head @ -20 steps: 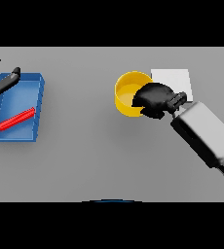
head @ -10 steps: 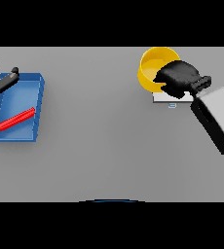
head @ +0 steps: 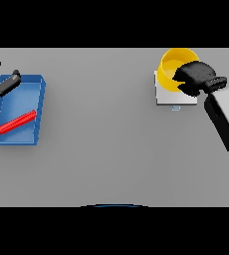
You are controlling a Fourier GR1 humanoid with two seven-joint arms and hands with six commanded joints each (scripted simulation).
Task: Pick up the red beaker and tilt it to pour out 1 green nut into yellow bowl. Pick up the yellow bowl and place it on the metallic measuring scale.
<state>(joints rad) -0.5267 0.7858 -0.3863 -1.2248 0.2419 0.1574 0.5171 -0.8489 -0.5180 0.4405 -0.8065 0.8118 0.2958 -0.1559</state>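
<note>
Yellow bowl (head: 172, 66) sits near the table's (head: 101, 149) far right corner, over the far part of the metallic measuring scale (head: 165, 97), a pale square plate with a small tab at its near edge. Whether the bowl rests on the plate or hangs just above it cannot be told. The right hand (head: 195, 77) covers the bowl's near right rim, its dark fingers curled round that rim, with the white and grey forearm running back toward the right edge. The bowl's inside shows only yellow where it is not hidden by the hand.

Near the table's left edge lies a blue tray (head: 32, 92), and inside it a red beaker (head: 17, 122) lies on its side, slanting across the tray's near half. The left hand (head: 2, 84) shows at the tray's far left corner, fingers spread and bent, gripping nothing.
</note>
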